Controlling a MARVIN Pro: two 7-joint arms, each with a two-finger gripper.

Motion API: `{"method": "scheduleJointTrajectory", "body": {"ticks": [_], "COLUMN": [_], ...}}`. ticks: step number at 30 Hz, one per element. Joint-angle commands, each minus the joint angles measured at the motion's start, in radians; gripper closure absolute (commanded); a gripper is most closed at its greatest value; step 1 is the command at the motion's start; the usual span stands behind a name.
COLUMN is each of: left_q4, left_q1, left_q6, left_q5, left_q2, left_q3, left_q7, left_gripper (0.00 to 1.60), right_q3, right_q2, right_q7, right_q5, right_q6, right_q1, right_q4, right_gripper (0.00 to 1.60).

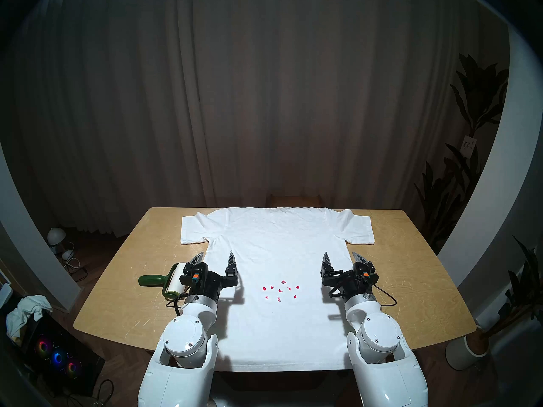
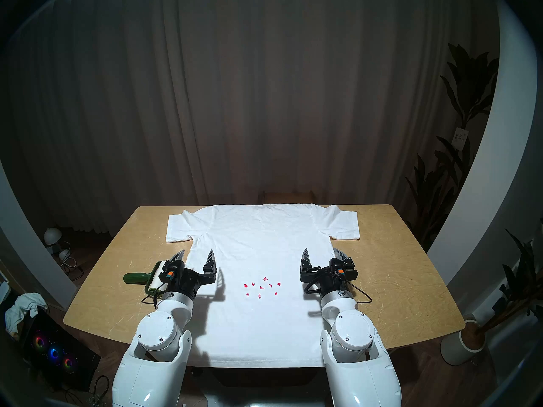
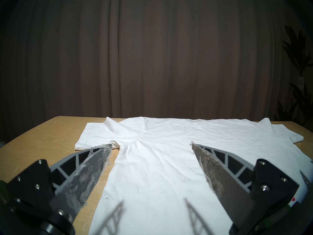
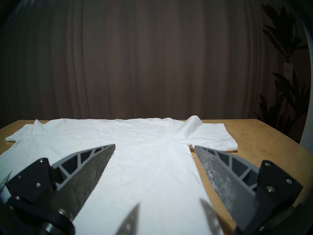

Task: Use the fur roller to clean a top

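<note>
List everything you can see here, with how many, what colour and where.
T-shirt: one, white, spread flat on the table.
Bits: about ten, pink-red, mid-shirt.
Lint roller: one, green handle, white roll, table, left of shirt.
Table: one, light wood.
Curtain: brown, behind.
Plants: dark, right.
Computer: one, coloured fans, floor left.
Left gripper: open, over the shirt's left edge.
Right gripper: open, over the right edge.

Two head cameras look down from above the near edge of the table (image 1: 411,265). Each wrist camera sits low, facing the far curtain (image 3: 152,51). All four views share the white T-shirt (image 1: 273,250).
</note>
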Motion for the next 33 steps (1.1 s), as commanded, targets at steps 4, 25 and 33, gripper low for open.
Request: {"method": "scheduleJointTrajectory", "body": {"ticks": [4,25,33], "left_q4": [-0.012,-0.162,-0.207], "left_q1": [-0.005,0.131,0.159], "left_q6": [0.006,-0.031,-0.015], "left_q5": [-0.031,-0.02,-0.106], "left_q2": [-0.01,0.013,-0.008], "left_q3": [-0.015,-0.064,-0.133], "left_q7": [0.007,0.017,0.023], "left_gripper": [0.0,0.0,0.0], "right_q3": [0.037,0.154,0.176], "right_q2": [0.035,0.109,0.13], "right_q7": [0.093,0.168,0.179], "right_q5": [0.088,0.115,0.108], "right_q6": [-0.058,-0.22,-0.257], "right_q1": [-0.063,-0.032,-0.01], "right_q4": [-0.042,0.024,0.075], "right_gripper": [0.0,0.0,0.0]}}
